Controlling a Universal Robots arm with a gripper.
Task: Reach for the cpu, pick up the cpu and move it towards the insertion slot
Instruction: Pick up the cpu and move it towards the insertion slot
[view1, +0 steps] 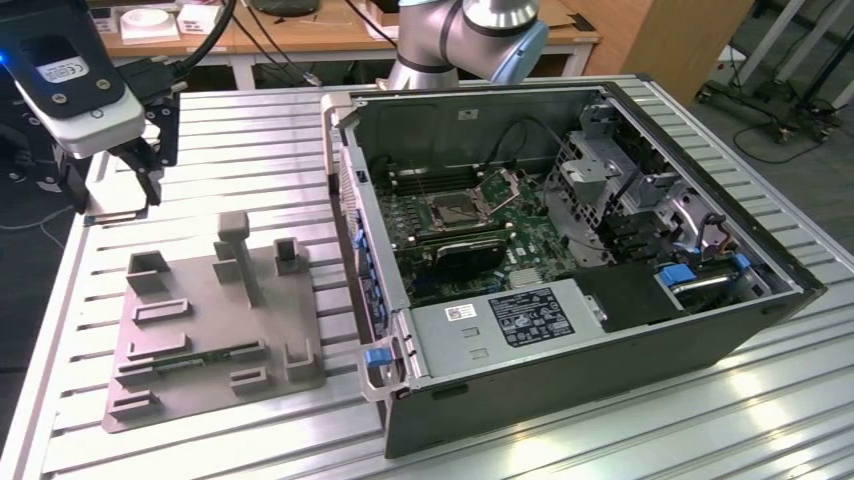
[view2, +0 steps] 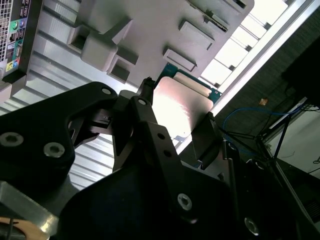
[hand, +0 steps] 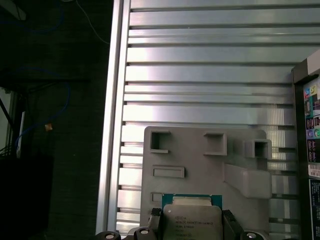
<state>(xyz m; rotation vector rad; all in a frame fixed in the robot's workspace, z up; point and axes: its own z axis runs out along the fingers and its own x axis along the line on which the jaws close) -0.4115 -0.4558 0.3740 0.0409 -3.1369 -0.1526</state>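
In case (view1: 601, 370), insertion slot (view1: 450, 212); exterior view's left, fixture plate (view1: 200, 322), seemingly apart.

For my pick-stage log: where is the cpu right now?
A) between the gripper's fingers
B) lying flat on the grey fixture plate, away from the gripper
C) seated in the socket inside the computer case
A: in both wrist views the cpu sits between the fingers of the gripper, well apart from the insertion slot inside the case.
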